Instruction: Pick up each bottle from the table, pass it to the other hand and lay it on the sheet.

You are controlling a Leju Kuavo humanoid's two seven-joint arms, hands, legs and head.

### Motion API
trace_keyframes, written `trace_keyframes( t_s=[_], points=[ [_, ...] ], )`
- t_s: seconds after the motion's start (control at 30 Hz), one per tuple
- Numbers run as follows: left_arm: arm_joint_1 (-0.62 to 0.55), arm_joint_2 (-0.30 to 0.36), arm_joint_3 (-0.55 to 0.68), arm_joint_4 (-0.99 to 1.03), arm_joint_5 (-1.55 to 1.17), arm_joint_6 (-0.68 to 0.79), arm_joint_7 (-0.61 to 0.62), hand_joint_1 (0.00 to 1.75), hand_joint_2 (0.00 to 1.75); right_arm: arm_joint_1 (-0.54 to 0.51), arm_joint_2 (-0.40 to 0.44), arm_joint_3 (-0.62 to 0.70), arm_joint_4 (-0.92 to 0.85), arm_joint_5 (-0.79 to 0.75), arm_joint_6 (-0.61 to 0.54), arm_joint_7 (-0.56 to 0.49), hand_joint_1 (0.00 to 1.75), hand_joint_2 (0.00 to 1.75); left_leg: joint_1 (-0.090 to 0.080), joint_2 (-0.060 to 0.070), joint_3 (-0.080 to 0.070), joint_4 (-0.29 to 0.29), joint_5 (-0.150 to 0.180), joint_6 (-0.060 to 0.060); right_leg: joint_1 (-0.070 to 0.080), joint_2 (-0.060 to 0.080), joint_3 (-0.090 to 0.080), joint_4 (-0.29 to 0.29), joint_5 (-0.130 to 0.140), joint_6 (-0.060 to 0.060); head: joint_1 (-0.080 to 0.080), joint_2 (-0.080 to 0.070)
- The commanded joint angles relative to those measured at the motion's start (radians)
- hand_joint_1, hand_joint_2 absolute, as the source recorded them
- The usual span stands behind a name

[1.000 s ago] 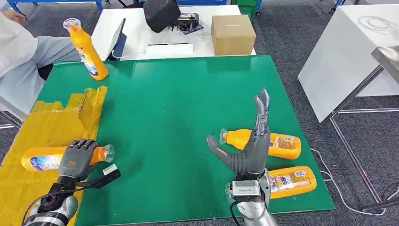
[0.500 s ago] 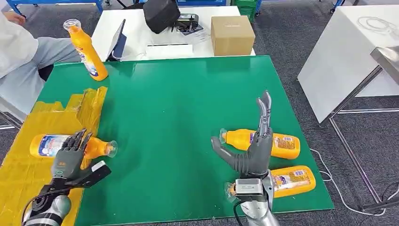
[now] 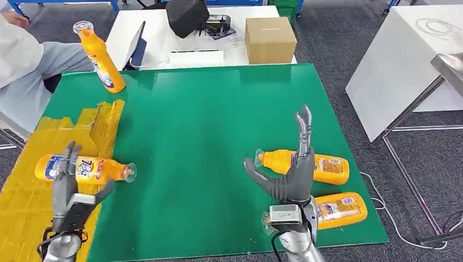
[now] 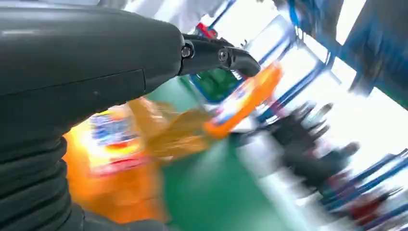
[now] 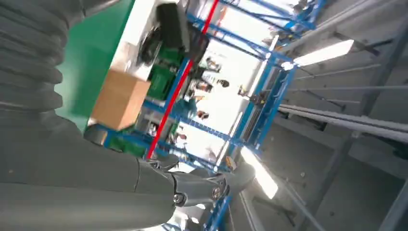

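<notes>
Sheet: the yellow sheet [image 3: 33,180] covers the left edge of the green tabletop [image 3: 196,136], crumpled toward the far side.
Laid bottle: one orange bottle [image 3: 82,168] lies on its side on my sheet, its clear cap past the sheet's right border over the green.
My left hand [image 3: 71,191]: raised at the near-left corner, just nearer than that bottle, fingers [image 3: 68,158] spread and holding nothing; I cannot tell whether they touch it.
Standing bottle: another orange bottle, the upright bottle [image 3: 101,57], stands tilted at the far-left corner.
My right hand [image 3: 289,169]: upright near the near edge, right of the middle, fingers apart with the thumb out to the left, nothing in it.
Waiting bottles: the far lying bottle [image 3: 322,166] rests on its side behind my right hand, cap pointing left; the near lying bottle [image 3: 341,209] lies by the near-right corner.
Beyond the far edge: a cardboard box [image 3: 269,39] on a white table [image 3: 158,41].
</notes>
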Motion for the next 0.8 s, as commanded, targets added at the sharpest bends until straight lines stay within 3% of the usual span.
trace_keyframes(
  t_s=[0.03,0.13,0.27,0.5,0.67,0.8],
  points=[
    [0.043,-0.259,0.181,-0.397,0.171,-0.396,0.000,0.00,1.75,-0.083,-0.109,-0.028,0.194,0.527,0.043,0.365,0.00,1.75,0.001,0.001,0.000,0.000,0.000,0.000,0.002,0.000,0.002,-0.002,0.001,0.000,0.000,0.000],
    [0.017,-0.294,0.135,-0.336,0.095,-0.441,0.013,0.00,1.75,-0.136,-0.173,-0.065,0.363,0.673,0.123,0.485,0.00,1.75,0.001,0.001,0.003,-0.001,0.000,0.001,0.001,0.000,0.005,-0.004,0.001,0.000,0.000,0.000],
    [-0.024,-0.286,0.035,-0.275,0.026,-0.406,0.046,0.00,1.75,-0.227,-0.228,-0.081,0.523,0.728,0.197,0.537,0.00,1.75,0.000,-0.002,0.001,0.000,0.001,0.001,0.000,-0.003,0.003,-0.002,0.001,0.000,0.000,0.000],
    [-0.062,-0.264,-0.019,-0.199,0.024,-0.386,0.055,0.00,1.75,-0.334,-0.291,-0.108,0.697,0.697,0.270,0.524,0.00,1.75,0.000,-0.004,0.003,0.000,0.001,0.001,0.000,-0.004,0.005,-0.003,0.001,0.000,0.000,0.000],
    [-0.064,-0.264,-0.019,-0.195,0.024,-0.385,0.054,0.00,1.75,-0.337,-0.295,-0.111,0.703,0.693,0.270,0.518,0.00,1.75,0.000,-0.004,0.001,0.000,0.001,0.001,0.000,-0.003,0.002,-0.002,0.001,0.000,0.000,0.000],
    [-0.089,-0.253,-0.036,-0.148,0.026,-0.380,0.053,0.00,1.75,-0.411,-0.326,-0.124,0.844,0.669,0.294,0.508,0.00,1.75,0.000,-0.003,0.002,0.001,0.001,0.001,0.000,-0.003,0.003,-0.002,0.001,0.000,0.000,0.000]
  ],
)
